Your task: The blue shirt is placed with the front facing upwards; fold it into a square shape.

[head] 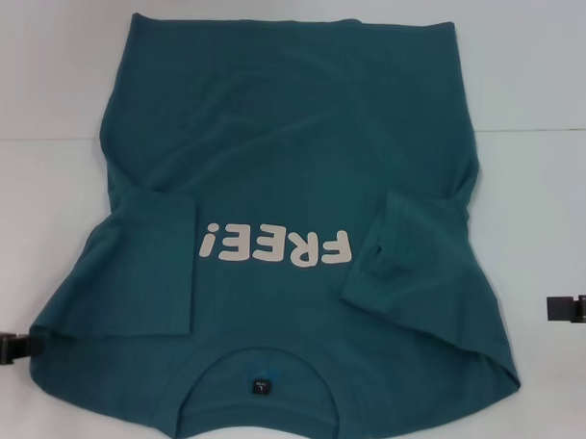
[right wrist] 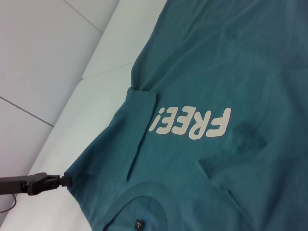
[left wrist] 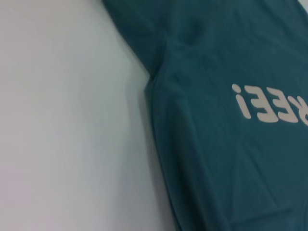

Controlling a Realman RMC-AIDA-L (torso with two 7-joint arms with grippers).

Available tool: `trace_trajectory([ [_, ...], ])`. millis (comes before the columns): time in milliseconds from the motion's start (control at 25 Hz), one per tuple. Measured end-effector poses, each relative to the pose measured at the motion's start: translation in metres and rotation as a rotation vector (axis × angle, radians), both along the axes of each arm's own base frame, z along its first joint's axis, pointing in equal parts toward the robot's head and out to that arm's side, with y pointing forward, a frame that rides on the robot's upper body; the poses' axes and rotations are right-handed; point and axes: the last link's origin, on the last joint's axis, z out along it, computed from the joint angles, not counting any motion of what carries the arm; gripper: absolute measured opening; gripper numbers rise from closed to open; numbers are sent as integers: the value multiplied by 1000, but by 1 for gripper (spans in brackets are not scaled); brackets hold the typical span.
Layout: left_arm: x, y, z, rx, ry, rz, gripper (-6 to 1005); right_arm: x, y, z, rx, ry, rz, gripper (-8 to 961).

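The blue shirt (head: 285,171) lies flat on the white table, front up, with white "FREE!" lettering (head: 276,246) on the chest and the collar (head: 259,372) toward me. Both short sleeves are folded inward over the body, one (head: 147,263) on the left and one (head: 407,262) on the right. My left gripper (head: 7,347) sits low at the shirt's near left shoulder edge; the right wrist view shows its tip (right wrist: 48,183) right at the cloth's edge. My right gripper (head: 571,308) rests over bare table, well clear of the shirt's right side.
The white table (head: 546,142) surrounds the shirt, with a seam line running across it at mid height. In the left wrist view, bare table (left wrist: 67,125) lies beside the shirt's side edge (left wrist: 159,125).
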Motion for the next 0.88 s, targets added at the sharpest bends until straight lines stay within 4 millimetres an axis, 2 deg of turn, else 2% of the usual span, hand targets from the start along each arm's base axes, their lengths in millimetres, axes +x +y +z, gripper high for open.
trace_trajectory([
  [320,8,2,8,19,-30,-27,25,3,-3,24,-3,33,-87,944],
  [560,11,3,10,18,-25,-38,25,16,-1,36,-79,-57,-233,945],
  [720,13,4,11,21,-32,-39,25,23,1,40,-125,-130,-282,945],
  [880,17,6,12,20,-35,-46,25,20,3,30,-162,-150,-273,945],
])
